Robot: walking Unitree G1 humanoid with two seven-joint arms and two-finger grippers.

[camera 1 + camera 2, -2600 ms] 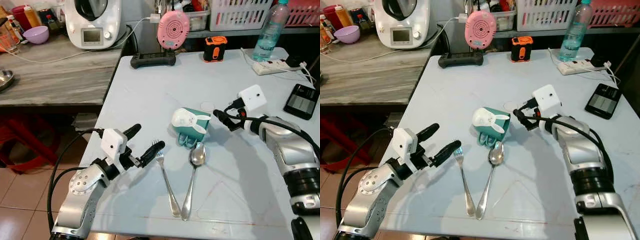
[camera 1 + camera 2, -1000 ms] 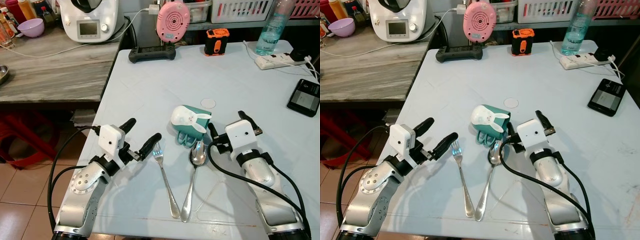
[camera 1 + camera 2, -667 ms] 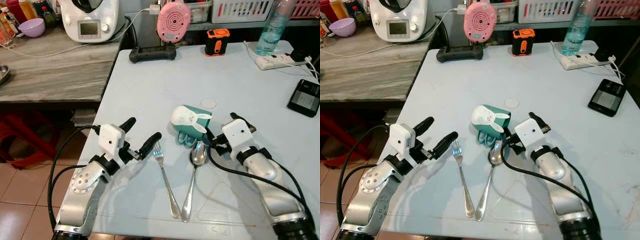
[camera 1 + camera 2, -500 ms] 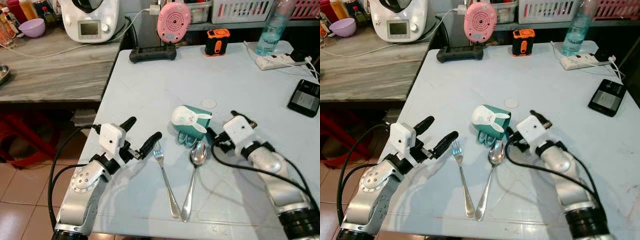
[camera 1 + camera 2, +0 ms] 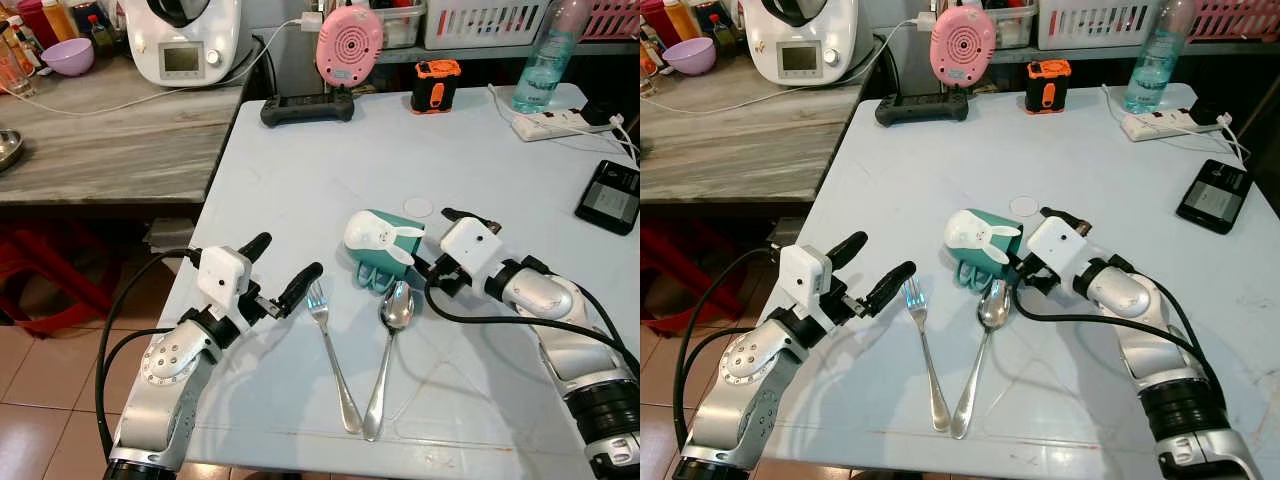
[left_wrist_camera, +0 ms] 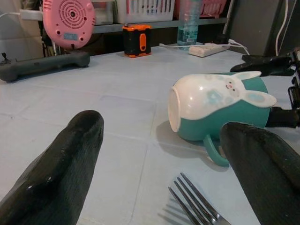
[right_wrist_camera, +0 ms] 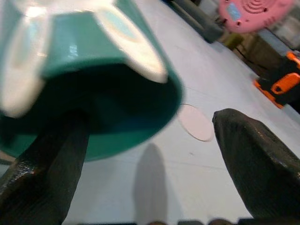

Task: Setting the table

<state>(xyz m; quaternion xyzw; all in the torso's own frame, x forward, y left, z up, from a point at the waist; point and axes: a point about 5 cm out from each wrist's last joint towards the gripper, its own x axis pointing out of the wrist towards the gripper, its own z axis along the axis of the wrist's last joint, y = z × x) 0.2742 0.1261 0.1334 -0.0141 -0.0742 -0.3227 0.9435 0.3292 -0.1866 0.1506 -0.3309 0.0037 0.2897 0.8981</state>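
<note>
A teal mug (image 5: 381, 249) with a white rabbit face and ears lies on its side on the pale blue table (image 5: 330, 160), handle down, just above the spoon (image 5: 388, 343) and right of the fork (image 5: 331, 353).

The right wrist view looks into the mug's dark mouth, with 1 of the 2 fingers (image 7: 44, 168) reaching inside and the other outside near a white disc (image 7: 194, 123). The left wrist view shows its white base.

The right gripper (image 5: 432, 243) is spread at the mug's rim; 1 second ago it sat lower, beside the spoon bowl. The left gripper (image 5: 281, 268) stays spread, left of the fork's tines.
</note>
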